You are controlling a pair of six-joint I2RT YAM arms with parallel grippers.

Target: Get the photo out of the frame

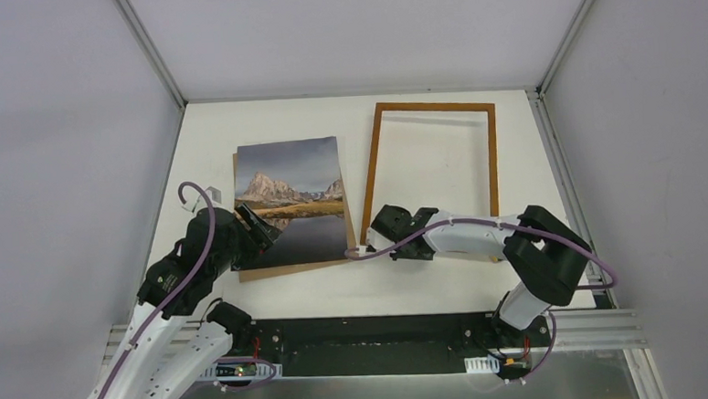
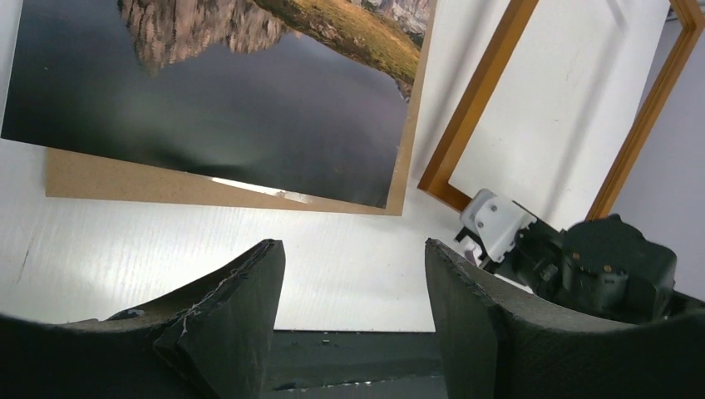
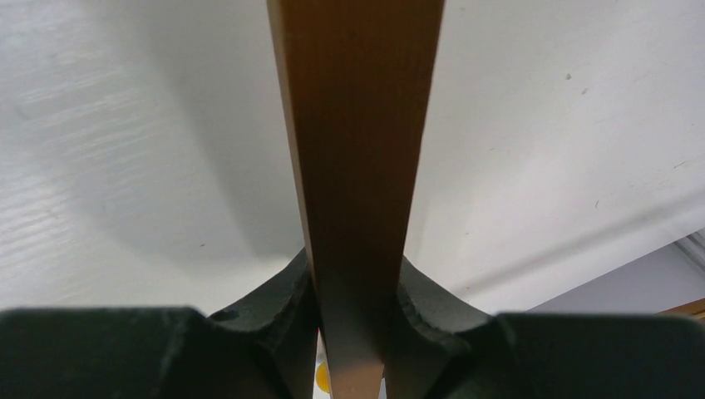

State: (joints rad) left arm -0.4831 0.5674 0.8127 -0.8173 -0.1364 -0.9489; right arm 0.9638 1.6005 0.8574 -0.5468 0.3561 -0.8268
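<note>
The photo (image 1: 291, 198), a mountain mirrored in a lake, lies flat on a plain brown backing board (image 1: 290, 270) at the table's left-centre. In the left wrist view the photo (image 2: 233, 100) fills the upper left, with the board (image 2: 125, 181) showing under its near edge. The empty wooden frame (image 1: 432, 107) rests to the right of the photo, apart from it. My left gripper (image 1: 265, 224) hovers open over the photo's near-left corner, with nothing between its fingers (image 2: 353, 249). My right gripper (image 1: 377, 237) is shut on the frame's near rail.
White table (image 1: 428, 287) with grey walls on three sides. A metal rail and a dark base plate (image 1: 376, 340) run along the near edge between the arm bases. The right arm's wrist (image 2: 615, 266) shows at the lower right of the left wrist view.
</note>
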